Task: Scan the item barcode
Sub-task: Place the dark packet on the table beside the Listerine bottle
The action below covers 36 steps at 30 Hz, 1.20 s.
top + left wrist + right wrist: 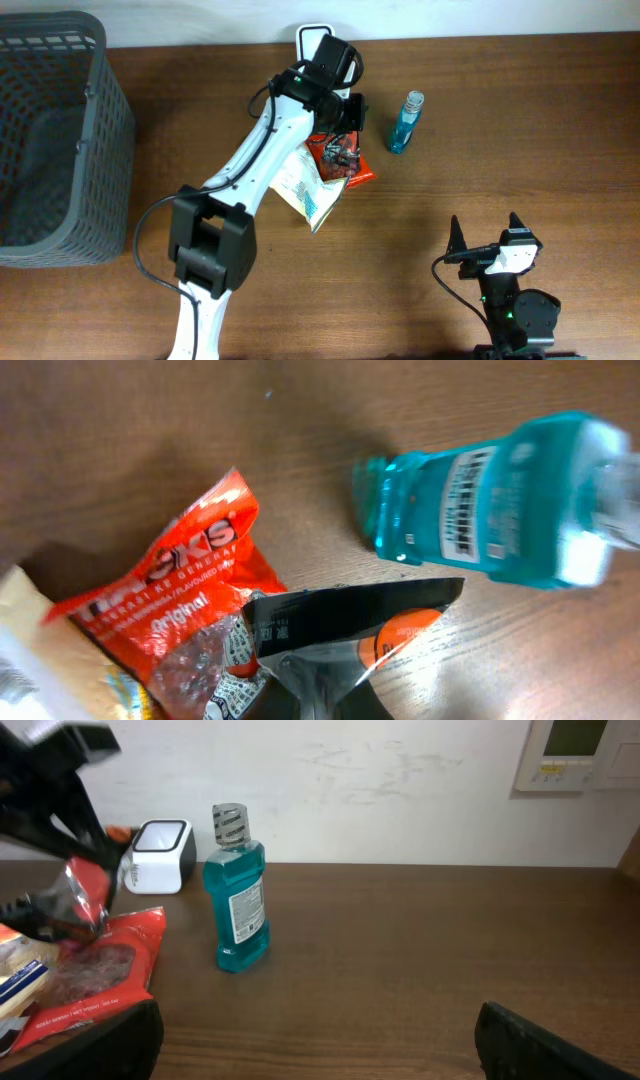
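- Centrally on the wooden table (520,120), the red snack packet (352,172) lies partly over a pale yellow packet (312,195). A small black and orange packet above it is pinched by the left gripper (345,140), jaws closed tight on the film.
- At 12 o'clock from the packet, the white barcode scanner (312,38) stands by the table's back edge. No barcode shows on the packet's visible faces.
- At 3 o'clock, nearby, stands a blue mouthwash bottle (407,122).
- At 5 o'clock, well apart, the right gripper (485,228) rests with its jaws spread wide, holding nothing.
- At 9 o'clock sits a grey basket (50,140).
- Risks, as judged:
  - The thin pinch on slick film could slip during the lift.
  - The yellow packet could be dragged along.
  - Crumpled film could hide the code from the scanner.
  - A wide swing could topple the bottle.
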Available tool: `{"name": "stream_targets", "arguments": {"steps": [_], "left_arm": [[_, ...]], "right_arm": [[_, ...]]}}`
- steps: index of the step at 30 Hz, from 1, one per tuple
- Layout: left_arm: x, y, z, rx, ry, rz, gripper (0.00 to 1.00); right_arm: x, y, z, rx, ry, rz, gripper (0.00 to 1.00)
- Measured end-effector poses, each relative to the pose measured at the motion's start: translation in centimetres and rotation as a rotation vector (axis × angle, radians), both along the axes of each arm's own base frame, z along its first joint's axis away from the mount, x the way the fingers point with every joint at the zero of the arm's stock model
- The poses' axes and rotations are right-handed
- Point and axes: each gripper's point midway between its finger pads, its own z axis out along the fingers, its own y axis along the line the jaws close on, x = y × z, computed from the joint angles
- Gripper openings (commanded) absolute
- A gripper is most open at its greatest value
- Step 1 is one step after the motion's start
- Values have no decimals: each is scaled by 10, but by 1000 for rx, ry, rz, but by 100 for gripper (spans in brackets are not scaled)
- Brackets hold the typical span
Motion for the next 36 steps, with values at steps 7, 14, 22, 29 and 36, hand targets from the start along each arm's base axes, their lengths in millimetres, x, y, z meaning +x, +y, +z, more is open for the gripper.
{"name": "stream_targets", "arguments": {"steps": [7, 14, 22, 29, 36], "left_arm": [[-10, -11, -48, -29, 152, 48, 90], [-13, -24, 0, -151, 165, -44, 84], [-53, 40, -9, 100, 323, 43, 35], [-79, 52, -58, 333, 332, 27, 28], [-79, 99, -51, 538, 325, 98, 52]], "right_arm": [[0, 0, 0, 0, 0, 0, 98], [0, 0, 0, 0, 0, 0, 98], [0, 0, 0, -1, 0, 0, 98], [0, 0, 0, -1, 0, 0, 98], [0, 0, 0, 0, 0, 0, 99]]}}
